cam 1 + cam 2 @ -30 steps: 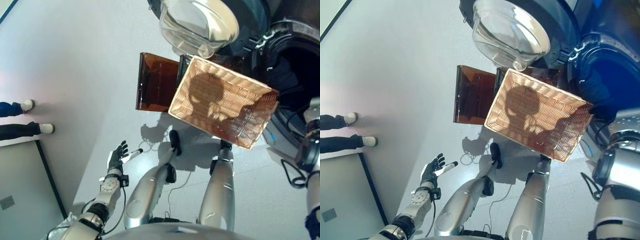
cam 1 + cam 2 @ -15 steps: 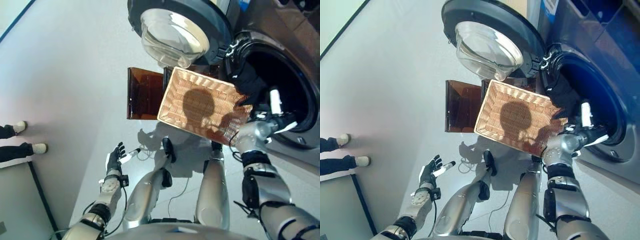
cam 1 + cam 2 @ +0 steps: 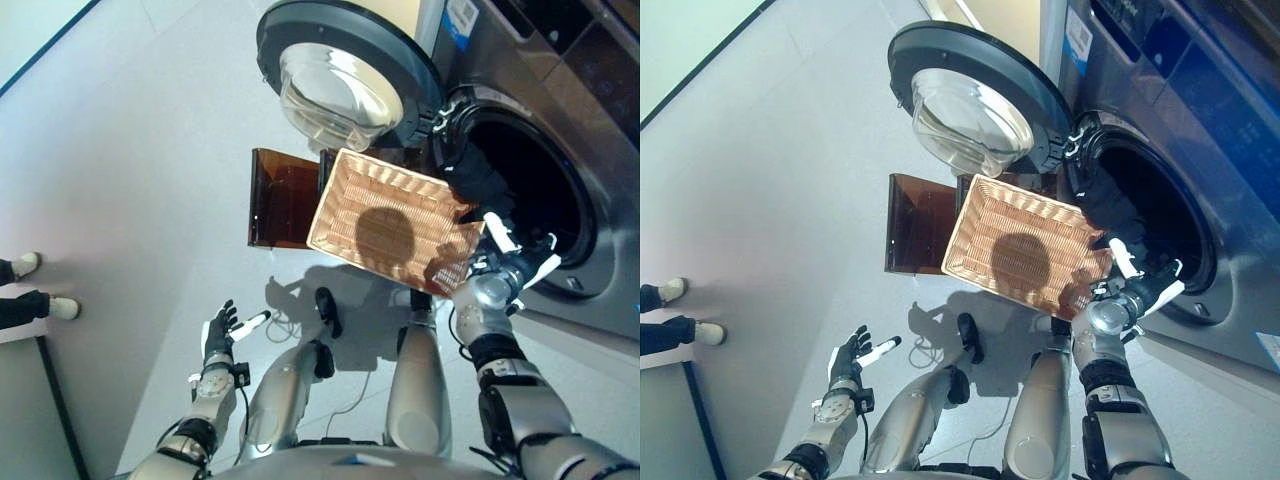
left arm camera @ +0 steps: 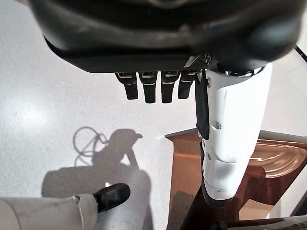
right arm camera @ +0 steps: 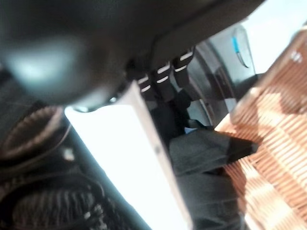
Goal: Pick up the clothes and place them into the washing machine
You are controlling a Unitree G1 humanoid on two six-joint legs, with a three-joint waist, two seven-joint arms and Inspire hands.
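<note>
Clothes (image 3: 478, 180) hung dark over washer (image 3: 560, 150) drum lip, partly inside, above basket (image 3: 390, 232), so you'd push them deeper. Right hand (image 3: 520, 265) sat beside opening, fingers spread, holding nothing. Left hand (image 3: 220, 333) idle, relaxed, over floor (image 3: 130, 180).

The washing machine (image 3: 1200, 150) runs off the right edge, its drum too dark to read, and the person (image 3: 25, 290) at left shows only legs and shoes.
</note>
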